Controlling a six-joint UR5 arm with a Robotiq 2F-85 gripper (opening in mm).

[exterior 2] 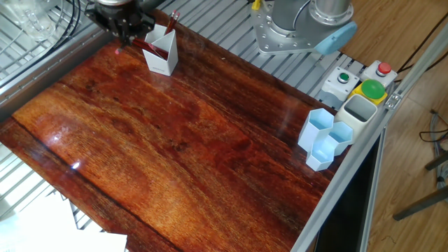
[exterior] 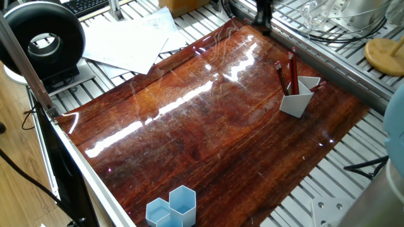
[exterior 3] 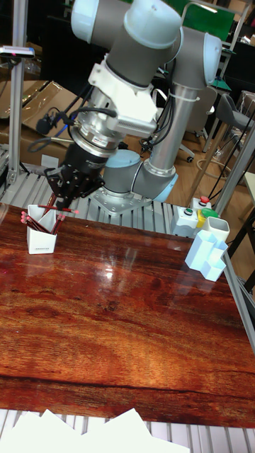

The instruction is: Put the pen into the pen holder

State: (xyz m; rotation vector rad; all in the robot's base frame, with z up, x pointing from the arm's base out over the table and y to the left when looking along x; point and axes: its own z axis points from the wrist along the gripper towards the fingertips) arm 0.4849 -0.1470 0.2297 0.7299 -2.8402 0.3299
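Note:
The white pen holder (exterior: 297, 101) (exterior 2: 162, 54) (exterior 3: 41, 239) stands near the table's far edge. Two red pens (exterior: 293, 68) stand upright in it. A third red pen (exterior: 319, 84) (exterior 2: 142, 45) leans low over its rim toward my gripper. My dark gripper (exterior: 264, 25) (exterior 2: 126, 36) (exterior 3: 65, 197) hangs close beside the holder, well above rim height, by the table edge. Its fingertips are dark. They do not grip the leaning pen.
Light blue honeycomb cups (exterior: 172, 208) (exterior 2: 325, 136) (exterior 3: 207, 256) stand at the opposite end of the table. A button box (exterior 2: 360, 84) sits beside them. Loose papers (exterior: 129, 41) and a black round device (exterior: 41, 41) lie off the wooden top. The arm's base (exterior 2: 297, 24) stands behind the table.

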